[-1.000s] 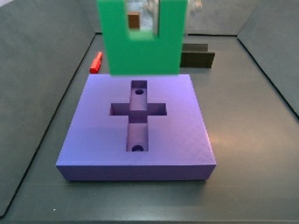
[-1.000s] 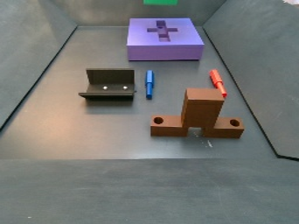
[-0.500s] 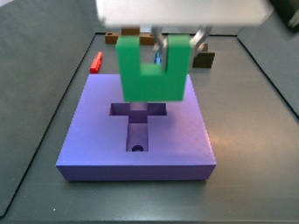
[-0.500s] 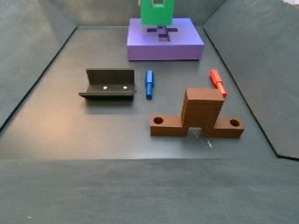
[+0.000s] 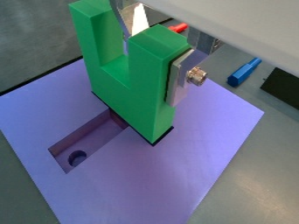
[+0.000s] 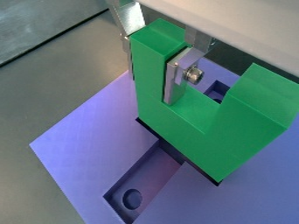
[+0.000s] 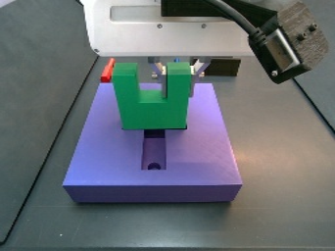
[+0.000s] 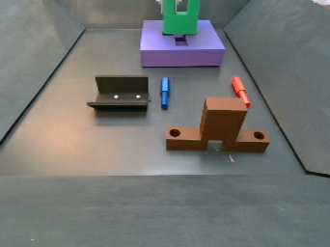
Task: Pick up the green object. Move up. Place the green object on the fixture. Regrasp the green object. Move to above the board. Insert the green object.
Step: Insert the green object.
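Gripper (image 6: 176, 66) pinching one leg of green object (image 7: 147, 102), notch upward. Sits directly below gripper, base at mouth of cross recess in board (image 7: 197, 162). Likely straight descent left.

My tool (image 7: 167, 71) is hanging over the middle of the board (image 7: 207, 157), gripping one leg of the green object (image 7: 148, 101), which is standing notch-up with its foot reaching into the board's cross-shaped recess (image 5: 82, 143). In a side view, the fixture (image 8: 120, 95) is sitting on the tabletop (image 8: 116, 145) well in front of my tool, with a short bar (image 8: 165, 91) lying just beside it, a second bar (image 8: 240, 91) further across, and an inverted-T-shaped block (image 8: 219, 128) standing nearest the camera.
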Controlling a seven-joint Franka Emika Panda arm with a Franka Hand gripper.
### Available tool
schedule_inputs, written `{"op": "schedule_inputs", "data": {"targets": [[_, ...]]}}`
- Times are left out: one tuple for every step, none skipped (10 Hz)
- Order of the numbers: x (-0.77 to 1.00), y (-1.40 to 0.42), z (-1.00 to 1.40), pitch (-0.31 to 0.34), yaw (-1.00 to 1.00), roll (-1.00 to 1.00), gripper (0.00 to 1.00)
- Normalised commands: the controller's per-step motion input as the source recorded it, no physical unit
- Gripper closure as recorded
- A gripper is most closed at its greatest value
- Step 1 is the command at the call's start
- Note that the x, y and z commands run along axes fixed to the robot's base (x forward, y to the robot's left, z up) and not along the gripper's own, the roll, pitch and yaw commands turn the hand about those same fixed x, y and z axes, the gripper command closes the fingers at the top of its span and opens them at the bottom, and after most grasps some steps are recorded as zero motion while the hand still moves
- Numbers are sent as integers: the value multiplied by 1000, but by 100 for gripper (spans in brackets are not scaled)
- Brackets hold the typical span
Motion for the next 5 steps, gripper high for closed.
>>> {"op": "schedule_inputs", "data": {"targets": [[137,0,-143,0,-29,0,100],[211,0,-120,0,0,7,100],[143,0,-137,0,-20,0,100],[3,0,-166,-13,-63,0,100],[0,0,-197,-23,0,0,100]]}}
